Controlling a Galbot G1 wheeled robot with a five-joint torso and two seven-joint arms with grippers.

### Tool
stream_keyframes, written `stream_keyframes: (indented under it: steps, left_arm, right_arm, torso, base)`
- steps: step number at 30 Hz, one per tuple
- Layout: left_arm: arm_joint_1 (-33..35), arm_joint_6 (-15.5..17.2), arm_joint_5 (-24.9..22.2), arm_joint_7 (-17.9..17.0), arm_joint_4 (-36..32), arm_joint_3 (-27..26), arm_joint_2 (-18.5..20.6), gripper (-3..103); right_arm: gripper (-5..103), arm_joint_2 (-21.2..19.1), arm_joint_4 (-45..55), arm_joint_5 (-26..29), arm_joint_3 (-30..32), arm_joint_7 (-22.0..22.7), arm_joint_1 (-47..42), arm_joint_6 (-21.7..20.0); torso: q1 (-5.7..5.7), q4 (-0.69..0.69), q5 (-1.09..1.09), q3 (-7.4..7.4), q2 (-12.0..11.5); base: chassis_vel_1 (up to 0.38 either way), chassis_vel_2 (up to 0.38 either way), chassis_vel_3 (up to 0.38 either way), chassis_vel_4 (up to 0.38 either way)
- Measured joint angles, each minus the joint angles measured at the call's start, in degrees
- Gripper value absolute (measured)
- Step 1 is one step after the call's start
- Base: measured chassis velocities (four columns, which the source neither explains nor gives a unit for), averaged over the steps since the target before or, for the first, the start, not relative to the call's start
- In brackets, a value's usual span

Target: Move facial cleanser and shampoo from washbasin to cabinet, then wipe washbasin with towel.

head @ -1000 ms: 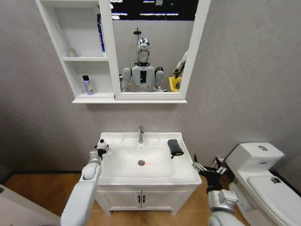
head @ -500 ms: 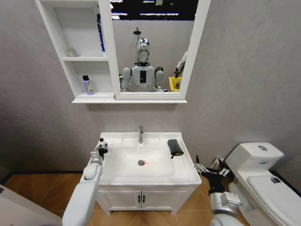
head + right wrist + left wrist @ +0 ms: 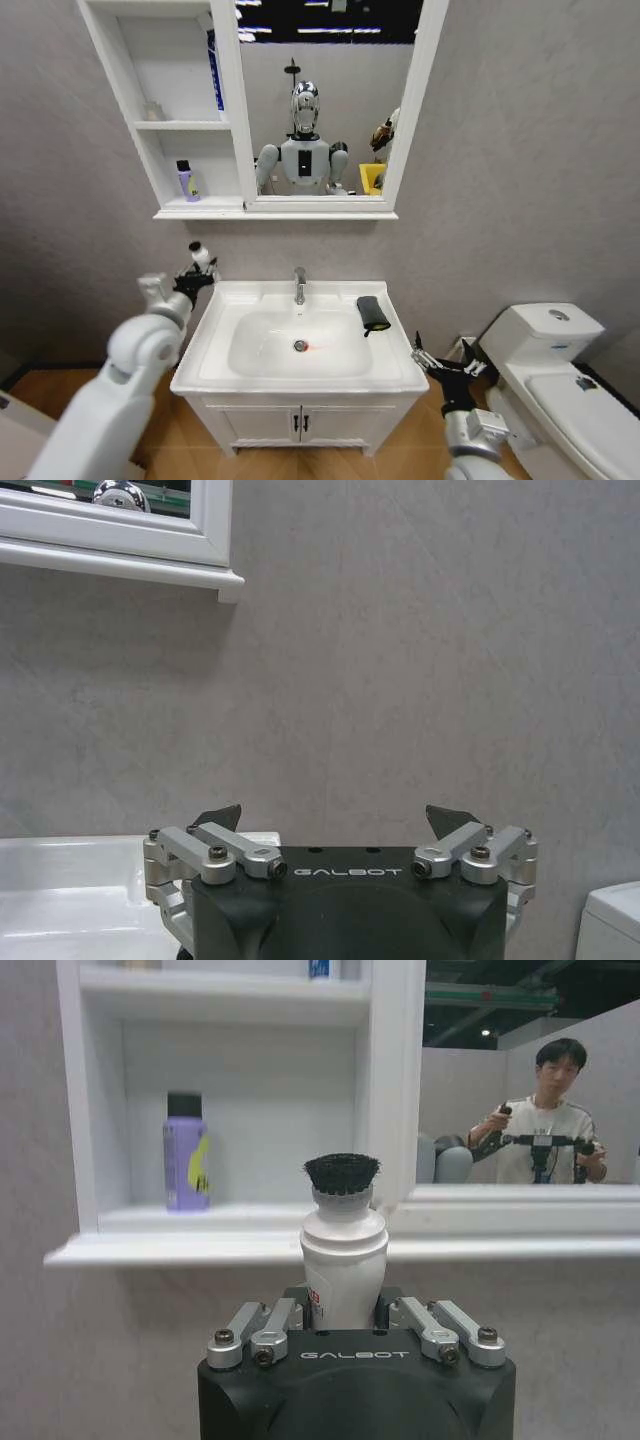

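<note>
Gripping white tube, left hand lifted off washbasin; right hand wide.

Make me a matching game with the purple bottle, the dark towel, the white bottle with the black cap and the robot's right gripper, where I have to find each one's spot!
Things:
1. purple bottle
2. dark towel
3. white bottle with black cap
4. right gripper

Places:
A. held in the left gripper, raised below the cabinet
B. beside the washbasin, open, holding nothing
C. standing on the cabinet's lower shelf
D. lying on the washbasin's rim, right of the tap

Pairs: 1-C, 2-D, 3-A, 4-B
</note>
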Motion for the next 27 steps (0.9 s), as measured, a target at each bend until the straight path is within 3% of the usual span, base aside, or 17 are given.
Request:
stream_keyframes:
  steps: [1, 2, 4, 7, 8, 9, 11, 16, 20, 27]
  left_arm:
    - [-5.8, 0.4, -3.1, -0.8, 2.8, 2.1, 2.3, 32]
    - [-5.8, 0.4, -3.1, -0.8, 2.8, 2.1, 2.3, 32]
    - [-19.7, 0.6, -5.4, -0.8, 10.5, 8.8, 3.8, 31]
    - [-25.0, 0.6, -5.0, -0.2, 14.5, 12.8, 3.0, 31]
    - [-30.6, 0.3, -2.4, 1.6, 20.2, 16.7, 1.1, 31]
    - [-30.6, 0.3, -2.4, 1.6, 20.2, 16.7, 1.1, 31]
    - [-37.1, -1.5, 3.7, 4.7, 28.6, 20.8, -2.2, 31]
    - [-41.7, -2.3, 7.5, 7.1, 34.9, 23.2, -5.4, 31]
    - [-44.4, -4.3, 14.5, 9.8, 42.3, 24.6, -9.9, 31]
    - [-43.4, -4.6, 15.7, 9.9, 44.4, 24.7, -11.6, 31]
  right_arm:
    - [100, 0.0, -0.1, -0.3, -0.5, 0.0, 0.2, 0.0]
    - [100, 0.0, -0.1, -0.3, -0.5, 0.0, 0.2, 0.0]
    - [100, 0.1, -0.1, -1.0, -1.1, -0.1, 0.6, 0.0]
    - [100, 0.0, 0.0, -1.1, -1.1, -0.1, 0.7, -0.1]
    - [100, -0.1, 0.2, -1.1, -0.9, -0.1, 0.7, -0.1]
    - [100, -0.1, 0.2, -1.1, -0.9, -0.1, 0.7, -0.1]
    - [100, -0.1, 0.5, -1.1, -0.1, 0.0, 0.2, -0.1]
    - [100, 0.0, 0.5, -1.0, 0.6, 0.0, -1.0, 0.7]
    - [100, 0.1, 0.1, -1.0, 0.4, 0.2, -1.8, 1.4]
    - [100, -0.1, 0.1, -0.9, 0.6, 0.2, -1.4, 1.4]
  torso:
    - [0.0, 0.0, -0.03, 0.0, 0.0]
    - [0.0, 0.0, -0.03, 0.0, 0.0]
    - [0.03, 0.0, -0.01, 0.01, 0.0]
    - [0.02, -0.01, -0.02, 0.01, 0.0]
    - [0.04, -0.02, -0.04, 0.02, 0.0]
    - [0.04, -0.02, -0.04, 0.02, 0.0]
    - [0.04, -0.03, -0.02, 0.02, 0.0]
    - [0.03, -0.02, -0.02, 0.02, 0.0]
    - [0.02, -0.01, -0.02, 0.02, 0.0]
    - [0.03, -0.01, -0.02, 0.02, 0.0]
  base:
    - [0.0, 0.0, 0.0, 0.0]
    - [0.0, 0.0, 0.0, 0.0]
    - [0.0, 0.0, 0.0, 0.0]
    - [0.0, 0.0, 0.0, 0.0]
    - [0.0, 0.0, 0.0, 0.0]
    - [0.0, 0.0, 0.0, 0.0]
    - [0.0, 0.0, 0.0, 0.0]
    - [0.0, 0.0, 0.0, 0.0]
    - [0.0, 0.0, 0.0, 0.0]
    - [0.0, 0.0, 0.0, 0.0]
